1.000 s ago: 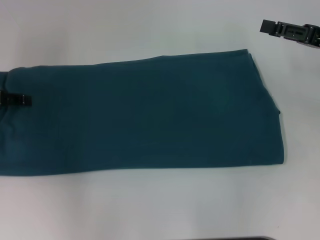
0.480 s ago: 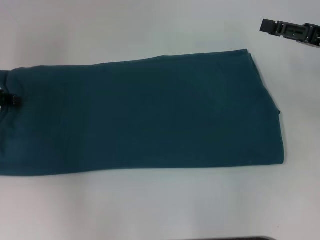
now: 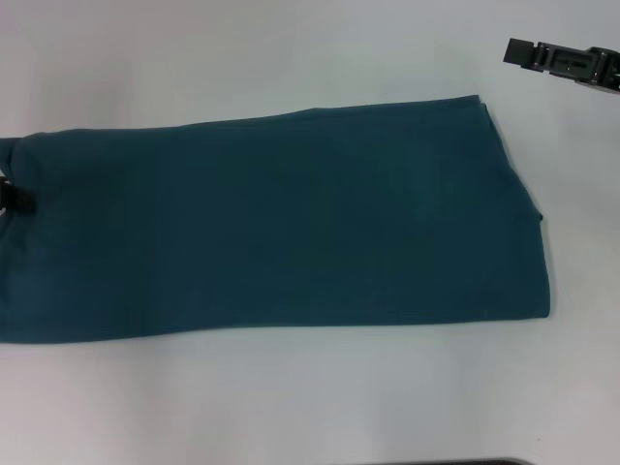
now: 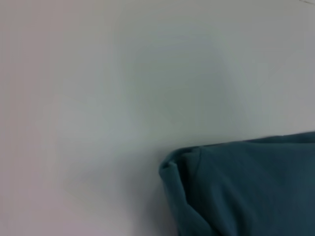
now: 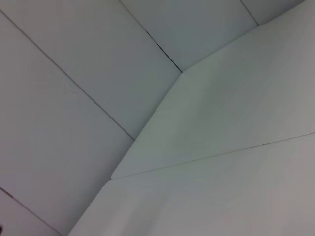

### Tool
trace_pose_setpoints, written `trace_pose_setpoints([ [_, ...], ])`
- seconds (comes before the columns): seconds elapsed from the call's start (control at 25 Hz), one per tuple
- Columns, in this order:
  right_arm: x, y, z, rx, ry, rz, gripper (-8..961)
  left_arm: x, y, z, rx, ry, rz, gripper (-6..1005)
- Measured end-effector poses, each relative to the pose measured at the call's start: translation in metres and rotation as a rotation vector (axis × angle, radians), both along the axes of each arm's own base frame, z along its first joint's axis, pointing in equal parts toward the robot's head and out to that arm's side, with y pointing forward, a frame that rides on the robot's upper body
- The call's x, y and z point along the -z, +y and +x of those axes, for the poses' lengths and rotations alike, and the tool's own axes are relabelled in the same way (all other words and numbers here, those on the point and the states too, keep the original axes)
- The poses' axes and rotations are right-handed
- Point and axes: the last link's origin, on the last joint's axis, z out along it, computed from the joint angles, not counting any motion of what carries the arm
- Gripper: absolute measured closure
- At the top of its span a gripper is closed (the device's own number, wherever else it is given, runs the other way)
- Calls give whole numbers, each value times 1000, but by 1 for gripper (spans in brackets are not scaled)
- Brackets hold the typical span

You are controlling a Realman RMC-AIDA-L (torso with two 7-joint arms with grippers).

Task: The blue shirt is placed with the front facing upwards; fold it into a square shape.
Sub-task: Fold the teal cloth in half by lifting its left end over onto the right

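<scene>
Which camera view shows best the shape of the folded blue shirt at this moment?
The head view: there the blue shirt lies as a long band across the white table, cut off only at the left edge. The left wrist view shows just one folded corner. The right wrist view shows none of it.

Only the tip of the left gripper shows, at the far left edge of the head view; the right gripper hangs at the upper right, level.
</scene>
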Motion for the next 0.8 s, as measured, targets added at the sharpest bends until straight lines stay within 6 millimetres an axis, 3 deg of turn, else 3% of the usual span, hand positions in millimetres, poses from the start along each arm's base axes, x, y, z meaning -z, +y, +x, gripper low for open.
trace_pose_setpoints([
  [0.8,0,1,-1,-8,-4,0,240,-22,-2,6,-15,50,-21,942],
])
